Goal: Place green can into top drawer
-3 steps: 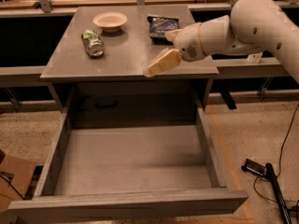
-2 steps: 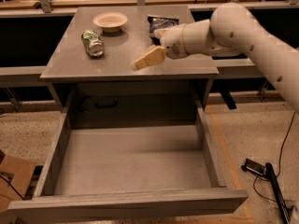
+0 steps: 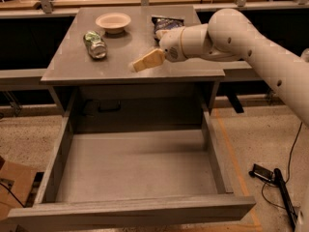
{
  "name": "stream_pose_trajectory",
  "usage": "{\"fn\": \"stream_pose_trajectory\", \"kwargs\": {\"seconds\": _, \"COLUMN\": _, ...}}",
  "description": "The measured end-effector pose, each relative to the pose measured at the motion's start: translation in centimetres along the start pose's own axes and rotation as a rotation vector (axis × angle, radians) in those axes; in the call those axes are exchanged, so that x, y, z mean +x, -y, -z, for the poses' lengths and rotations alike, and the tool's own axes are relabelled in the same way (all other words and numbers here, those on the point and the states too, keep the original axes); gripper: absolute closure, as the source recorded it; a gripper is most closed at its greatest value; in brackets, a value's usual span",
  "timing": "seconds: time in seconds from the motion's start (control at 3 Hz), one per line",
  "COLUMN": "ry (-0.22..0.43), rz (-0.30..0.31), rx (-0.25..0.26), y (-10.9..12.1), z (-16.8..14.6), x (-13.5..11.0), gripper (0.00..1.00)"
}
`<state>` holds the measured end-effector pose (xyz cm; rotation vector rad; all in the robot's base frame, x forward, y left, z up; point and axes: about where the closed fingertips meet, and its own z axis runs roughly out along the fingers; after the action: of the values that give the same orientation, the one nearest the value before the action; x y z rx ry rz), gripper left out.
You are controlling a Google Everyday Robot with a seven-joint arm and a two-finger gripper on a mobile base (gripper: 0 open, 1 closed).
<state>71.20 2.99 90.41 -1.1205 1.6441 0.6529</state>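
One camera looks down from high on the near side, across the top drawer (image 3: pixel 135 166) toward the bench (image 3: pixel 72 62); the end effector (image 3: pixel 143 63) hangs mid-bench.

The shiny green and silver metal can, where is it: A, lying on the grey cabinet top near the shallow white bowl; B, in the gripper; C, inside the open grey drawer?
A: the green can lies on the cabinet top by the white bowl; the gripper hovers to its right, apart from it.
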Motion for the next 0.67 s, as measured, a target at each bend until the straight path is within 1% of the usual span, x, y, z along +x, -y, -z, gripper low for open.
{"fn": "stream_pose_trajectory", "kwargs": {"seconds": 0.33, "ry": 0.011, "rz": -0.024, "rx": 0.018, "y": 0.3, "z": -2.2, "x": 0.6, "gripper": 0.00}}
{"fn": "stream_pose_trajectory", "kwargs": {"seconds": 0.67, "ry": 0.062, "rz": -0.021, "rx": 0.043, "y": 2.1, "z": -6.4, "x": 0.9, "gripper": 0.00}}
